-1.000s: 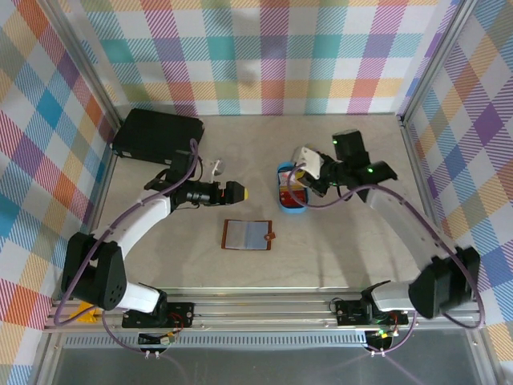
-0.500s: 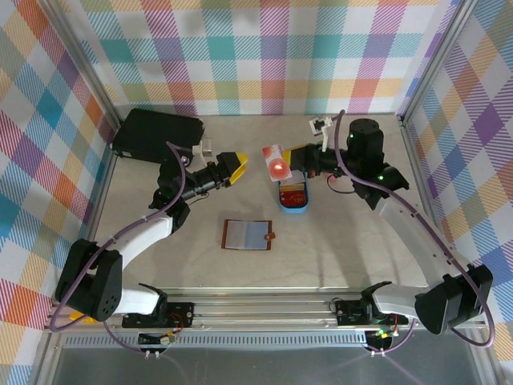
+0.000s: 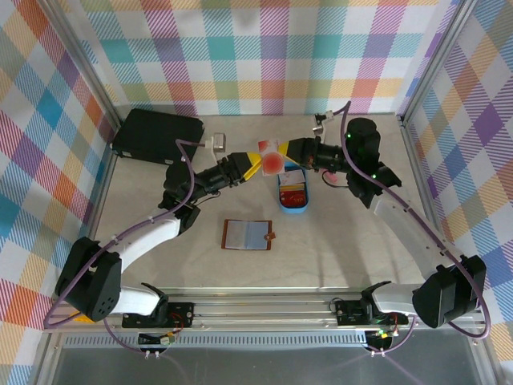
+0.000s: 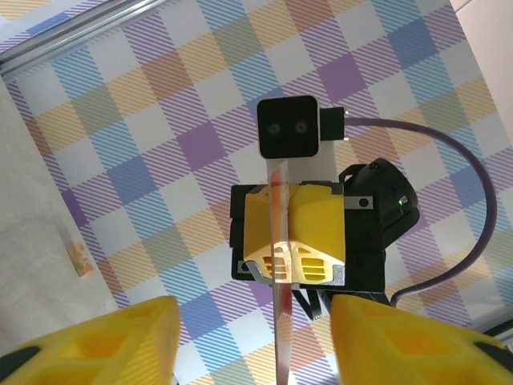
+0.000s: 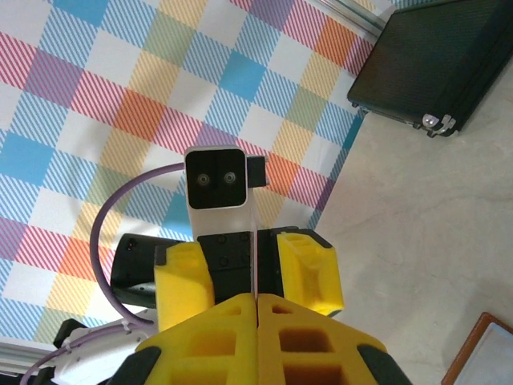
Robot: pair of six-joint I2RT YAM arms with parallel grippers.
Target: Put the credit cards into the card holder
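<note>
A white credit card [image 3: 273, 160] with a red circle and a red corner hangs in the air above the table, with my right gripper [image 3: 292, 151] shut on its right end. My left gripper [image 3: 250, 164] faces it from the left, open, its yellow fingers [image 4: 104, 341] on either side of the card's free edge [image 4: 280, 321] without touching it. In the right wrist view the card [image 5: 254, 253] is edge-on between my shut fingertips [image 5: 240, 321]. The brown card holder [image 3: 248, 235] lies open on the table, pale blue-grey inside up. More credit cards [image 3: 293, 192] lie in the blue tray [image 3: 293, 210].
A large black case [image 3: 157, 134] lies at the back left, also seen as a black case [image 5: 437, 68] in the right wrist view. Checked walls enclose the table. Bare tabletop [image 3: 353, 241] surrounds the card holder.
My right gripper lifted the white card out of the blue tray and carried it left. My left gripper rose from the table and moved right, until its open fingers straddle the card.
</note>
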